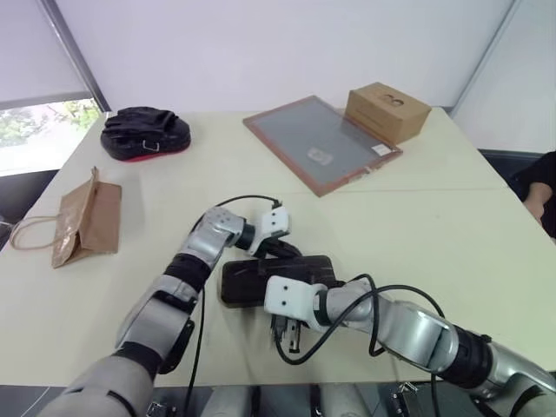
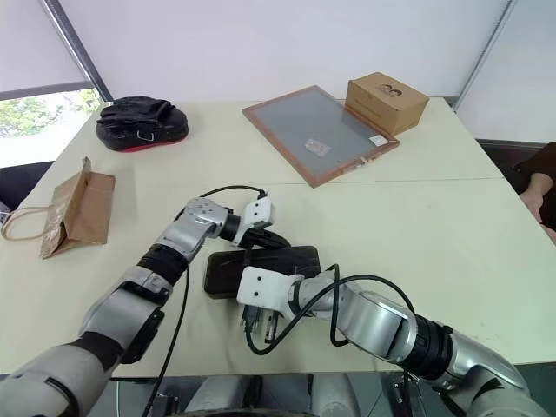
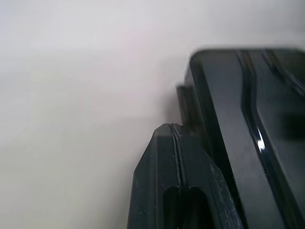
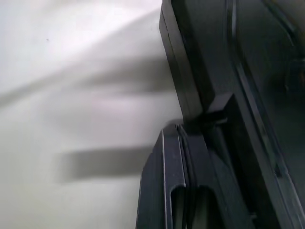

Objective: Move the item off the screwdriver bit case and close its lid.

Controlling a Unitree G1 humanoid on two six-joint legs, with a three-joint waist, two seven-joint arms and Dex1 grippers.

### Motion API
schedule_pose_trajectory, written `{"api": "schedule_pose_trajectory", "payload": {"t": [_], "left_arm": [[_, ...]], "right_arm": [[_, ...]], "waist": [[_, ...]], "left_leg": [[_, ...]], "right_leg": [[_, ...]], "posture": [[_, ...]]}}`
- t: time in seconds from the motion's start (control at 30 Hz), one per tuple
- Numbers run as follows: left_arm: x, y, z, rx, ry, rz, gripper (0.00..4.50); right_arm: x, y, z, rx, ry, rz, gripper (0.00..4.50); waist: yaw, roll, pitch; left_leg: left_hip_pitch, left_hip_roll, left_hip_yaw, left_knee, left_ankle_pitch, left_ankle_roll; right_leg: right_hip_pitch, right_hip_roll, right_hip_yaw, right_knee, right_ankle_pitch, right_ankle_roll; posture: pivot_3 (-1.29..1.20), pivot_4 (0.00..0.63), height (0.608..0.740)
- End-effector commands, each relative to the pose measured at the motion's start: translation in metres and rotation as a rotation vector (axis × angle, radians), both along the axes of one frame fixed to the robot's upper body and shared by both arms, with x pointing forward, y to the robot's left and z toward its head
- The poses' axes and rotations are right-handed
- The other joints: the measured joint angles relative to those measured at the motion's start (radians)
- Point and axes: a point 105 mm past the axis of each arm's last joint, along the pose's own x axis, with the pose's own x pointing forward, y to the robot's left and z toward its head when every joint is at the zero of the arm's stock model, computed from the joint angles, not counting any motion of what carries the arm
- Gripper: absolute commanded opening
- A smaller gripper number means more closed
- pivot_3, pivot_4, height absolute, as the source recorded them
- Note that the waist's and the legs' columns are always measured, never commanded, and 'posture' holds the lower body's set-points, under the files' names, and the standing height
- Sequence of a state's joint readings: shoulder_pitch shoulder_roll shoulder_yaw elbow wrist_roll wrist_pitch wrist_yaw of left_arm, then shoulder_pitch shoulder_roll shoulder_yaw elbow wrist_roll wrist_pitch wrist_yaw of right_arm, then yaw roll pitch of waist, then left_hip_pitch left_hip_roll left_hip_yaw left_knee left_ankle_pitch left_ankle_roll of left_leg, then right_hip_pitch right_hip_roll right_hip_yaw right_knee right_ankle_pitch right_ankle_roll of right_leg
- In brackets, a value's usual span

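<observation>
The screwdriver bit case (image 1: 274, 276) lies as a dark flat slab near the table's front edge. Its lid (image 2: 261, 261) is down flat on the tray, and no bits show. My left gripper (image 1: 291, 252) is shut, its fingertips (image 3: 171, 129) against the case's far edge. My right gripper (image 4: 183, 129) is shut too, at the case's near edge beside a small latch tab (image 4: 219, 107), under the white wrist module (image 1: 287, 297). The item, a tan paper bag (image 1: 87, 217) with a cord handle (image 1: 30, 234), lies flat at the table's left side, well away from the case.
A red-framed grey panel (image 1: 321, 143) and a brown cardboard box (image 1: 387, 110) sit at the back right. A black and red padded thing (image 1: 145, 132) rests at the back left. A person's hand (image 1: 540, 193) shows at the right edge.
</observation>
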State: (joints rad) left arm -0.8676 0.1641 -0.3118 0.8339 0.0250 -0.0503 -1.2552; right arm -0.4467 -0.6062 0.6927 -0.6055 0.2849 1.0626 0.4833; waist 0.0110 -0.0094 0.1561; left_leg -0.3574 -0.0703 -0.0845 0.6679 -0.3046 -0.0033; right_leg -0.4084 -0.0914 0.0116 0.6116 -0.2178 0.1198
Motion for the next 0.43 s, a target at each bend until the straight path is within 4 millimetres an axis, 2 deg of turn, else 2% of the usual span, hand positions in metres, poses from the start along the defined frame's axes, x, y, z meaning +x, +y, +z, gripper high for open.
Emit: {"api": "schedule_pose_trajectory", "payload": {"t": [0.03,0.1,0.17,0.23,0.27,0.33,0.37,0.43], "left_arm": [[0.009,0.001,0.005,-0.053,-0.006,0.053,0.00],[0.017,0.011,0.016,-0.091,0.005,0.099,0.00],[0.031,0.032,0.042,-0.194,0.012,0.205,0.00],[0.037,0.045,0.056,-0.252,0.020,0.265,0.00],[0.039,0.052,0.063,-0.278,0.025,0.288,0.00],[0.044,0.080,0.085,-0.360,0.010,0.395,0.00],[0.043,0.097,0.095,-0.394,-0.006,0.446,0.00],[0.038,0.117,0.107,-0.428,-0.030,0.515,0.00]], "right_arm": [[0.007,-0.021,0.028,0.143,0.048,-0.143,0.04],[-0.011,-0.024,0.040,0.262,0.142,-0.141,0.04],[-0.027,-0.038,0.062,0.421,0.220,-0.133,0.04],[-0.034,-0.045,0.077,0.504,0.224,-0.116,0.04],[-0.035,-0.049,0.082,0.541,0.233,-0.118,0.04],[-0.029,-0.066,0.105,0.653,0.204,-0.124,0.04],[-0.019,-0.079,0.115,0.700,0.171,-0.161,0.04],[-0.004,-0.097,0.126,0.738,0.119,-0.234,0.04]], "waist": [[0.005,0.000,0.000],[0.003,-0.002,0.001],[-0.003,-0.004,0.002],[-0.008,-0.005,0.004],[-0.010,-0.005,0.004],[-0.008,-0.004,0.006],[-0.010,-0.004,0.006],[-0.018,-0.004,0.006]], "left_leg": [[-0.001,-0.001,0.000,0.000,0.000,0.000],[-0.003,-0.003,0.000,0.000,0.000,0.000],[-0.009,-0.003,0.000,0.000,0.000,0.000],[-0.019,-0.003,0.001,0.000,0.000,0.000],[-0.018,-0.002,0.001,0.000,0.000,0.000],[-0.018,-0.002,0.000,-0.001,0.000,0.000],[-0.018,-0.002,0.000,-0.001,0.000,0.000],[-0.018,-0.002,0.001,-0.001,0.000,0.000]], "right_leg": [[-0.001,-0.001,0.000,0.000,0.002,-0.002],[-0.002,-0.003,0.000,0.000,0.001,-0.002],[-0.007,-0.003,0.000,0.000,0.002,-0.002],[-0.020,-0.003,0.001,0.004,0.003,-0.002],[-0.021,-0.002,0.000,0.005,0.003,-0.002],[-0.021,-0.001,0.000,0.004,0.002,-0.003],[-0.021,-0.001,0.000,0.004,0.002,-0.003],[-0.020,-0.002,0.001,0.004,0.003,-0.003]], "posture": [[0.00,0.150,0.740],[0.00,0.150,0.740],[0.00,0.150,0.740],[0.00,0.150,0.740],[0.00,0.150,0.740],[0.00,0.150,0.740],[0.00,0.150,0.740],[0.00,0.150,0.740]]}}
